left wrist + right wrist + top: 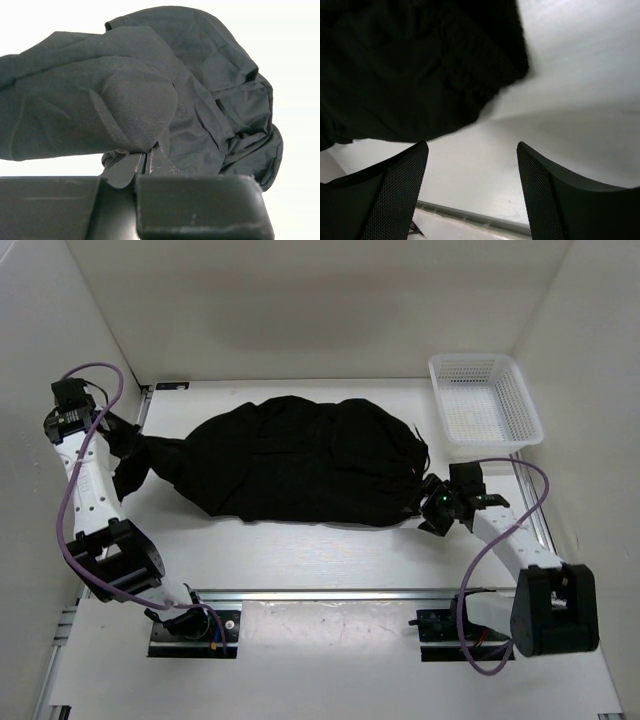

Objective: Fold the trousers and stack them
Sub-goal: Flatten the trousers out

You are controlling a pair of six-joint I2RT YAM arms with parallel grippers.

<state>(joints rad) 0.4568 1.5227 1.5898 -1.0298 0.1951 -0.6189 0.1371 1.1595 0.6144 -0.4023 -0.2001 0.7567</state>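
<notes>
The crumpled black cloth trousers (300, 460) look soft and matt. The white rectangular plastic basket (480, 405) is open mesh. The flat white bench (330, 550) is smooth, faintly glossy.

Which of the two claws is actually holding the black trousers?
The left gripper: it is shut on a bunched end of the trousers. The right gripper, by the other end, stands open with nothing in it.

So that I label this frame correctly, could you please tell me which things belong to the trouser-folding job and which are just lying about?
Belonging to the job: the trousers, heaped mid-table; the left gripper, jaws shut on their fabric; the right gripper, jaws open beside their right edge.
Just lying about: the white mesh basket, far right corner.
</notes>
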